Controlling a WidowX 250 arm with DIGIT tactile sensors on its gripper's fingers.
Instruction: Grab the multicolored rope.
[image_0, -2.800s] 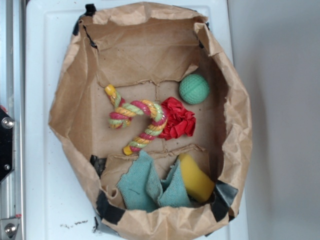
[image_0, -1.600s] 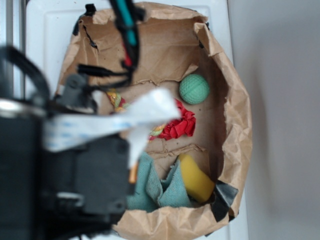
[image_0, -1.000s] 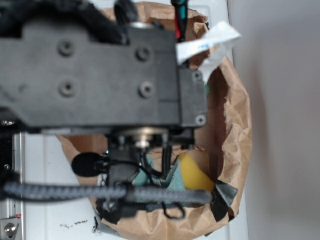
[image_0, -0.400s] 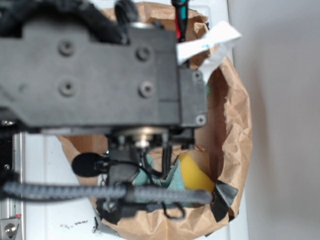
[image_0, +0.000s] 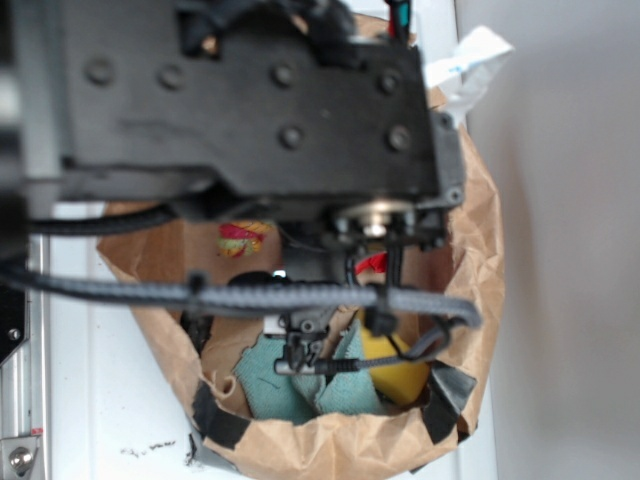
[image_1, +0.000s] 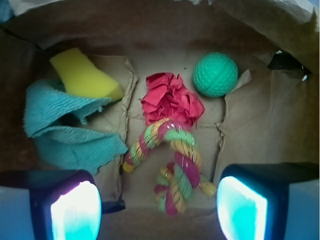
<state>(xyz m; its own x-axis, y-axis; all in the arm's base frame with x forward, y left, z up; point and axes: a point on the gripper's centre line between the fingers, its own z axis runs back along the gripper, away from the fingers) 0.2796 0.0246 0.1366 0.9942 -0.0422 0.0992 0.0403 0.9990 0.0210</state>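
Multicolored rope (image_1: 170, 167) now peeks past the shifted arm; jaws spread above it.

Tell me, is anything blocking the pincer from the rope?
Nothing visible. In the wrist view the rope lies bare on the bag floor between the open pincer's fingers. The red cloth only touches its far end.

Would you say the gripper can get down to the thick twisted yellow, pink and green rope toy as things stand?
Probably yes: the open gripper hangs above the multicolored rope, nothing lying over it; only the crumpled red cloth touches its far bend.
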